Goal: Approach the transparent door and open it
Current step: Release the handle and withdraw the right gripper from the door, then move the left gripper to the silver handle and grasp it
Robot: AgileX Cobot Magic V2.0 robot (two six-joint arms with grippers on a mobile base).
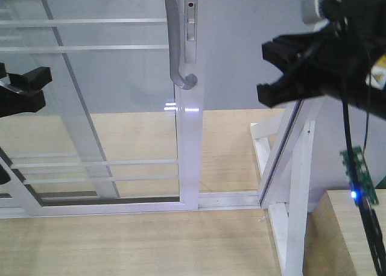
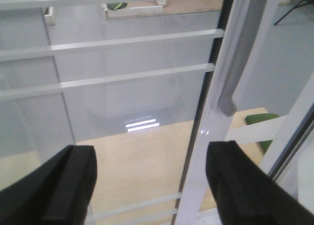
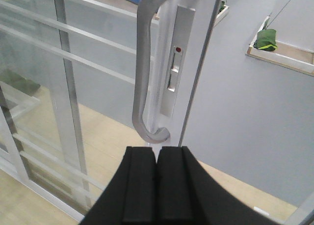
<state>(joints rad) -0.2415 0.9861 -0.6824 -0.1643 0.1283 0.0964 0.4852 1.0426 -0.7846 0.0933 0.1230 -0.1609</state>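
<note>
The transparent door [image 1: 120,95] fills the left half of the front view, clear glass with thin white bars in a glossy white frame. Its curved grey handle [image 1: 180,41] hangs on the right stile [image 1: 190,143]. My right gripper [image 1: 268,71] floats to the right of that stile, about level with the handle's hooked end. In the right wrist view it [image 3: 157,151] is shut with nothing between its pads, just below the handle [image 3: 142,77]. My left gripper [image 2: 157,185] is wide open in front of the glass [image 2: 122,102], and the stile [image 2: 206,151] lies close to its right finger [image 2: 245,185].
A white wooden brace [image 1: 295,167] leans at the right, beside a plywood box [image 1: 347,234]. A green circuit board [image 1: 360,173] dangles from my right arm's cable. The door's floor track [image 1: 120,205] runs across the wooden floor. A second glazed panel [image 3: 68,87] stands behind the glass.
</note>
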